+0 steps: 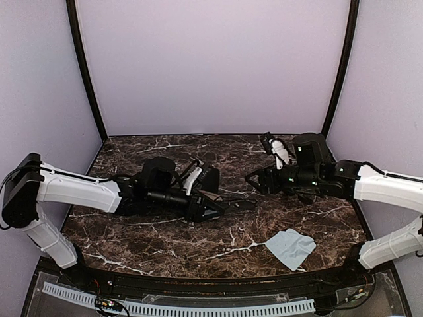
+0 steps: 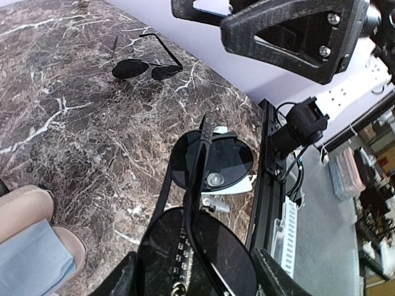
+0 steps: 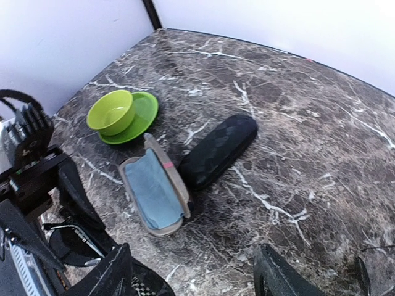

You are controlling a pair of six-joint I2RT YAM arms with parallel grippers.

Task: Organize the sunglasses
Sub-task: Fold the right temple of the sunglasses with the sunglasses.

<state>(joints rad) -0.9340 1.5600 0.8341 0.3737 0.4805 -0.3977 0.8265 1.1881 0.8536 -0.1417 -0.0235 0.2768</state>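
Dark marble table | left fingers clamped on round sunglasses, near table middle | 2nd sunglasses lie on table, well apart | right fingers apart, nothing between, near open case

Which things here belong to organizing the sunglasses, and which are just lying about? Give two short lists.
Belong to the job:
- round-lens sunglasses
- second pair of sunglasses
- open case, probably
- closed case, probably

Just lying about:
- green bowl
- green saucer
- loose blue cloth
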